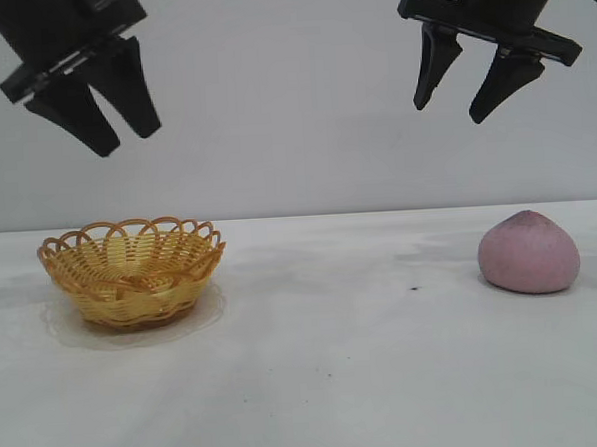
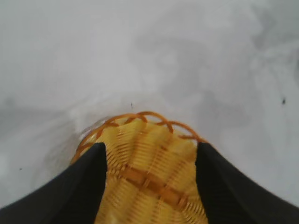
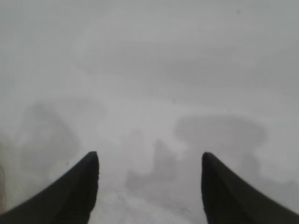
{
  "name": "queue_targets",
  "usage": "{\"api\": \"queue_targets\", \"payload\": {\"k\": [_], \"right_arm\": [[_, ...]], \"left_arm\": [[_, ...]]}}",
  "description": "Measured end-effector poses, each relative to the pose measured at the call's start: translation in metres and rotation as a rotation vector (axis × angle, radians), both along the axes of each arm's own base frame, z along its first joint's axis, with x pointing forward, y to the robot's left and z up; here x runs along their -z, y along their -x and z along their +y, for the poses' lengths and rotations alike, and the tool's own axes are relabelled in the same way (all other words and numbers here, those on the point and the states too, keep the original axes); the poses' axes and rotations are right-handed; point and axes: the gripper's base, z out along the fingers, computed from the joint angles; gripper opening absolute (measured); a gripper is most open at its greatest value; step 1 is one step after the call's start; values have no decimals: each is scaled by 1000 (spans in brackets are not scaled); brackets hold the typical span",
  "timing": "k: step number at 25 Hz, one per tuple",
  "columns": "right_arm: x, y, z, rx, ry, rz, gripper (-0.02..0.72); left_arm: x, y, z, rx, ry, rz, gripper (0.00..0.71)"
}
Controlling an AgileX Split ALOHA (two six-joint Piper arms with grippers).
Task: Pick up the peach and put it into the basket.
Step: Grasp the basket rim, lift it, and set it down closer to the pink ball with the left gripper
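Peach (image 1: 528,252) on table (image 1: 347,381), basket (image 1: 131,269) apart

The white table (image 1: 336,362) lies bare between the basket (image 1: 131,272) and the peach (image 1: 528,253), which sit well apart. Both the left gripper (image 1: 119,133) and right gripper (image 1: 451,105) hang high, jaws parted, with open air beneath them.

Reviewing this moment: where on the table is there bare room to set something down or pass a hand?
The widest bare patch of the table runs between the basket and the peach, and across the whole front. The basket holds nothing. Overhead, the left gripper hangs open above the basket and the right gripper open up and left of the peach. Nowhere looks crowded.
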Motion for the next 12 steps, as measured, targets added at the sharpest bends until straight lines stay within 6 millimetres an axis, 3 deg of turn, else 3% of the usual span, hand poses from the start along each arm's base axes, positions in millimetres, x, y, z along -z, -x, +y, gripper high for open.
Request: {"api": "queue_targets", "payload": {"k": [4, 5, 6, 9, 10, 12], "right_arm": [[0, 0, 0, -1, 0, 1, 403], [0, 0, 0, -1, 0, 1, 403], [0, 0, 0, -1, 0, 2, 403], [0, 0, 0, -5, 2, 2, 403], [0, 0, 0, -7, 3, 3, 403], [0, 1, 0, -11, 4, 5, 403]], "left_arm": [[-4, 0, 0, 94, -41, -13, 377], [-2, -1, 0, 109, -48, -1, 319], [3, -3, -1, 122, -55, 19, 291], [27, -11, -3, 159, -111, 77, 307], [36, -14, -4, 169, -128, 94, 265], [46, -20, -10, 186, -143, 109, 281]]}}
